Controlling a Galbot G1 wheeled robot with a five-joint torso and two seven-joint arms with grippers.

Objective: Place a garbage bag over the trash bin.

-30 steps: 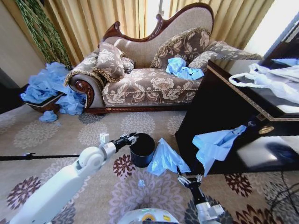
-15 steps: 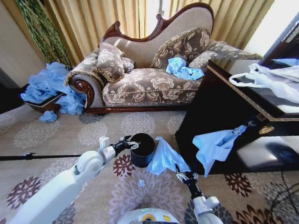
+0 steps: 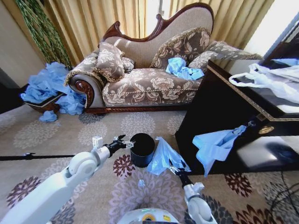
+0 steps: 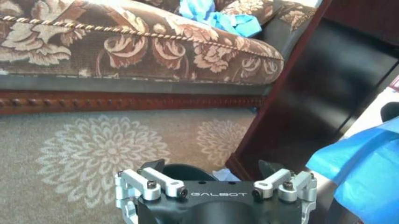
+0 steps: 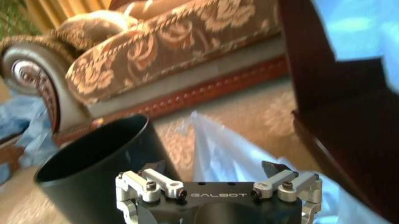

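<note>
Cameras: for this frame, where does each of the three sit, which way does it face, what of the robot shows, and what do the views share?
Head view: on the robot's head, looking forward and down at the trash bin, garbage bag and sofa; left gripper and right gripper show.
Left wrist view: on the left arm, low, facing the sofa over the open left gripper.
Right wrist view: on the right arm, facing trash bin and garbage bag past the open right gripper.
Shared: sofa in all three; bin and bag in head and right wrist.

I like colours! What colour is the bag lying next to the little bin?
Light blue garbage bag, clearest in the head view.
</note>
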